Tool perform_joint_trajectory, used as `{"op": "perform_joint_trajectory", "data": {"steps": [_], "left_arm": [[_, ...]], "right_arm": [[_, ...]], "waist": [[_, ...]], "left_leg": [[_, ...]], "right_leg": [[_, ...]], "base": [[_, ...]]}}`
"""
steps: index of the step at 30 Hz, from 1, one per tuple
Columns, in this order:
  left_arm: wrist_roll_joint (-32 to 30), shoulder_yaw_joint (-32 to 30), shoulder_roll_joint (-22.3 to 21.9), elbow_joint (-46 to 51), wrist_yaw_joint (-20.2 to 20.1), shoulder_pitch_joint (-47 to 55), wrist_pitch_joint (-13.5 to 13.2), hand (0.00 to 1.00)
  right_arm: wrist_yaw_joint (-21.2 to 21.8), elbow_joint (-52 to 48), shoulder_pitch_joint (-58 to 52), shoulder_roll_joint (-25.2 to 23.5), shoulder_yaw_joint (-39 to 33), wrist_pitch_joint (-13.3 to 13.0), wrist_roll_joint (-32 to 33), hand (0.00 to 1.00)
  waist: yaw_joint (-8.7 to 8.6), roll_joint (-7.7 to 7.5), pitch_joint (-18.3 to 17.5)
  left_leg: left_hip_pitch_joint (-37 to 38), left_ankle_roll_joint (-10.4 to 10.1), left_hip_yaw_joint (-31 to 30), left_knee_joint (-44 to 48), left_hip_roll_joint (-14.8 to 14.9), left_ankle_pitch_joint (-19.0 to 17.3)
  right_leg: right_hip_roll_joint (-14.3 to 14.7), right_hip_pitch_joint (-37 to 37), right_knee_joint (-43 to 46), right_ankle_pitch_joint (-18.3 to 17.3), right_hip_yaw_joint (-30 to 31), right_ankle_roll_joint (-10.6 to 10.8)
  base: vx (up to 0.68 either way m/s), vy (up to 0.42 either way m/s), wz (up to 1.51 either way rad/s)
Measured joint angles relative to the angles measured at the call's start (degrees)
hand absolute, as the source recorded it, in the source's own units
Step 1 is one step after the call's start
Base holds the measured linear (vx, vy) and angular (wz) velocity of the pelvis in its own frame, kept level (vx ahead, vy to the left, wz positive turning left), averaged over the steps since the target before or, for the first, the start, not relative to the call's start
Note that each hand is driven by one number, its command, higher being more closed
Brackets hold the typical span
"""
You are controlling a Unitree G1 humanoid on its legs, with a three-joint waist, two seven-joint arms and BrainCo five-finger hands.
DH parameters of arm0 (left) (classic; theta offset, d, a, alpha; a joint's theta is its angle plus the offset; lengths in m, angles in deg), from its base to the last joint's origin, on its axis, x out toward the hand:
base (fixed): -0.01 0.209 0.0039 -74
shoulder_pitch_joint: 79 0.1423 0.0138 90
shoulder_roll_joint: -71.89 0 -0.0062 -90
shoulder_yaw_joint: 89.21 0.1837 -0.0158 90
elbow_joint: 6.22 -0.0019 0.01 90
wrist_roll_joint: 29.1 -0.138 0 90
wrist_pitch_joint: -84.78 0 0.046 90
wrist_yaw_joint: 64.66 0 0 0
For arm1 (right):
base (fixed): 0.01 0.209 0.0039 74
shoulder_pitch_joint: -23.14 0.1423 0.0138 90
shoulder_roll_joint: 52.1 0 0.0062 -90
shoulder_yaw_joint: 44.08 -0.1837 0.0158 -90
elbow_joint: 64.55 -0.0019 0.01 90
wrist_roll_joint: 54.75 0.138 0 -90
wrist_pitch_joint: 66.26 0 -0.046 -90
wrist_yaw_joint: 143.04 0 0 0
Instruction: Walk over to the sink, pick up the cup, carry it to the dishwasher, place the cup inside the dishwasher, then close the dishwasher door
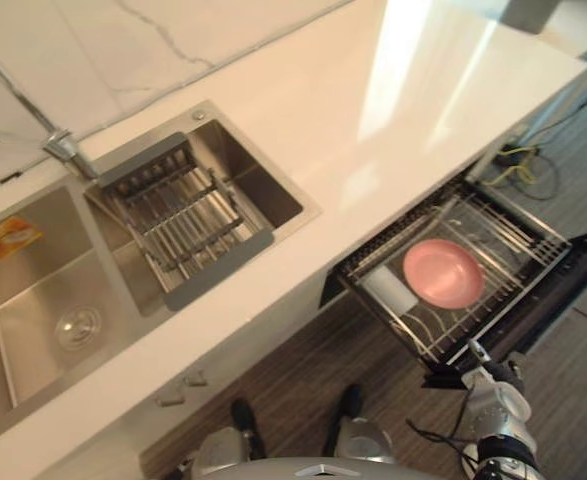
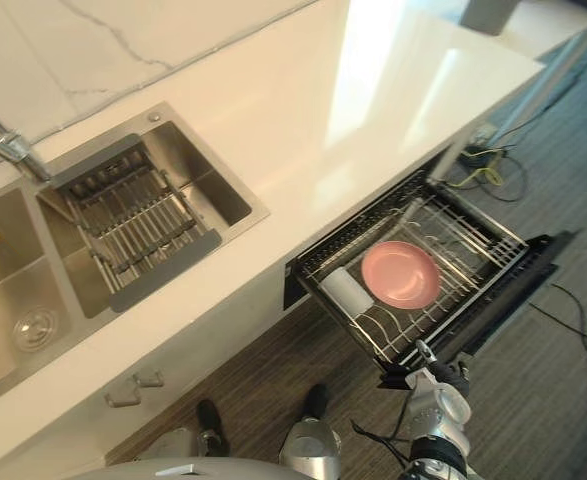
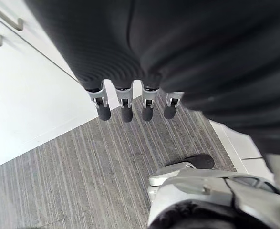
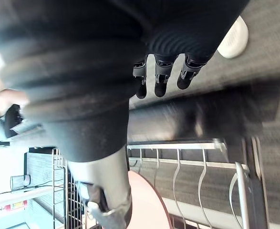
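Cup [image 1: 389,286]: white, lying on its side in the pulled-out dishwasher rack [image 1: 503,225], just beside a pink plate [image 1: 443,272]. Its long axis runs out from the worktop [image 1: 373,120] toward the open door [image 1: 561,288] (which end is the mouth, can't tell). Pale stone worktop, steel sink [image 1: 33,300] with drainer [image 1: 178,222], grey striped floor [image 3: 82,176]. Right robot hand [image 1: 494,386] at the door's outer corner, fingers relaxed, empty; its wrist view adds rack wires close up. Left robot hand [image 3: 125,107] hangs slack above the floor, empty.
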Motion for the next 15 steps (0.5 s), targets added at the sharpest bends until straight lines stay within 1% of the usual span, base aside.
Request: {"op": "perform_joint_trajectory", "data": {"steps": [1, 2, 3, 5, 6, 7, 8, 9, 11, 12, 13, 14, 15], "left_arm": [[0.03, 0.32, -0.16, -0.04, 0.01, 0.19, -0.2, 0.0], [0.01, 0.33, -0.14, -0.06, 0.01, 0.33, -0.38, 0.0], [0.01, 0.34, -0.14, -0.08, 0.01, 0.33, -0.5, 0.0], [-0.02, 0.34, -0.17, -0.08, -0.12, 0.33, -1.57, 0.0], [-0.09, 0.34, -0.18, -0.12, -0.27, 0.33, -1.87, 0.0], [-0.13, 0.37, -0.36, -0.15, -0.87, 0.33, -2.49, 0.0], [-0.14, 0.37, -0.8, -0.15, -1.29, 0.21, -2.8, 0.0], [-0.14, 0.37, -1.1, -0.14, -1.36, 0.14, -3.0, 0.0], [-0.14, 0.54, -2.23, -0.32, -2.5, -0.79, -3.43, 0.0], [-0.13, 0.71, -2.51, -0.32, -2.74, -0.82, -3.59, 0.0], [-0.13, 1.01, -2.98, -0.43, -3.07, -0.83, -3.67, 0.0], [-0.13, 1.19, -3.14, -0.55, -3.37, -0.86, -3.67, 0.0], [-0.14, 1.77, -3.52, -0.85, -4.04, -0.82, -3.68, 0.0]], "right_arm": [[0.07, 0.06, 0.19, -0.09, 0.66, -1.62, 2.39, 0.0], [-0.07, 0.06, 0.85, -0.16, 1.84, -3.29, 3.9, 0.0], [-0.13, 0.05, 1.06, -0.19, 2.23, -4.05, 4.35, 0.0], [-0.77, -0.02, 2.4, -0.22, 4.17, -7.44, 4.78, 0.0], [-1.25, -0.05, 3.0, -0.41, 4.35, -8.33, 4.74, 0.0], [-2.65, -0.16, 4.59, -0.65, 5.43, -10.79, 4.59, 0.0], [-3.29, -0.34, 7.1, -0.46, 6.37, -12.79, 4.49, 0.0], [-3.65, -0.37, 8.63, -0.3, 6.41, -13.53, 4.13, 0.0], [-4.16, -1.03, 13.99, 1.99, 7.6, -15.42, 3.66, 0.0], [-4.16, -1.56, 14.99, 2.47, 8.01, -15.44, 3.79, 0.0], [-3.97, -2.76, 16.62, 3.01, 8.4, -15.43, 3.99, 0.0], [-3.52, -3.08, 17.2, 3.33, 8.85, -15.41, 4.01, 0.0], [-1.56, -3.56, 18.88, 4.05, 10.36, -15.19, 4.06, 0.0]], "waist": [[0.16, 0.78, 0.6], [0.26, 0.9, 1.37], [0.31, 0.97, 1.57], [0.94, 1.31, 2.03], [1.02, 1.38, 2.16], [1.33, 1.67, 2.3], [1.53, 2.28, 2.74], [1.65, 2.72, 2.91], [2.51, 5.42, 4.31], [2.59, 6.01, 4.58], [2.73, 7.15, 5.11], [2.72, 7.59, 5.41], [2.97, 8.4, 5.81]], "left_leg": [[-0.08, 0.24, -0.2, 0.28, -0.1, 0.18], [-0.4, 0.36, -0.32, 0.37, -0.16, 0.34], [-0.71, 0.53, -0.41, 0.39, -0.21, 0.56], [-1.5, 0.34, -0.51, 0.47, -0.43, 0.92], [-1.67, 0.14, -0.53, 0.49, -0.51, 1.05], [-2.15, 0.06, -0.52, 0.46, -0.73, 1.27], [-2.43, 0.21, -0.53, 0.42, -0.93, 1.37], [-2.71, 0.34, -0.58, 0.43, -1.09, 1.45], [-3.4, 0.66, -0.87, 0.38, -1.5, 1.47], [-3.73, 0.72, -1.08, 0.4, -1.59, 1.52], [-4.29, 0.78, -1.59, 0.37, -1.73, 1.78], [-4.45, 0.84, -1.88, 0.36, -1.77, 1.95], [-5.09, 1.09, -2.51, 0.17, -1.92, 2.64]], "right_leg": [[-0.27, -0.08, 0.5, -0.14, -0.2, 0.18], [-0.54, -0.55, 1.16, -0.31, -0.33, 0.41], [-0.7, -0.94, 1.53, -0.41, -0.41, 0.53], [-1.48, -2.68, 3.09, -0.62, -0.69, 0.47], [-1.73, -2.94, 3.5, -0.72, -0.88, 0.45], [-2.3, -3.88, 4.6, -1.33, -0.96, 0.21], [-2.96, -4.81, 6.04, -2.03, -0.96, 0.21], [-3.32, -5.4, 6.81, -2.22, -0.92, 0.15], [-4.53, -6.97, 9.35, -2.75, -1.02, 0.07], [-4.81, -7.47, 9.99, -2.88, -1.05, 0.07], [-5.39, -8.4, 11.44, -3.43, -1.11, -0.2], [-5.62, -8.62, 12.15, -3.75, -1.26, -0.29], [-6.54, -10.01, 14.88, -4.83, -1.54, -0.18]], "base": [[0.02, 0.026, 0.1], [0.02, 0.024, 0.07], [0.01, 0.025, 0.06], [0.04, 0.019, 0.04], [0.03, 0.022, 0.03], [0.0, 0.0, 0.0], [0.0, 0.0, 0.0], [-0.06, 0.035, -0.02], [-0.07, 0.042, 0.07], [-0.08, 0.03, 0.12], [-0.07, 0.015, 0.11], [-0.08, 0.001, 0.21], [-0.05, -0.011, 0.19]]}}
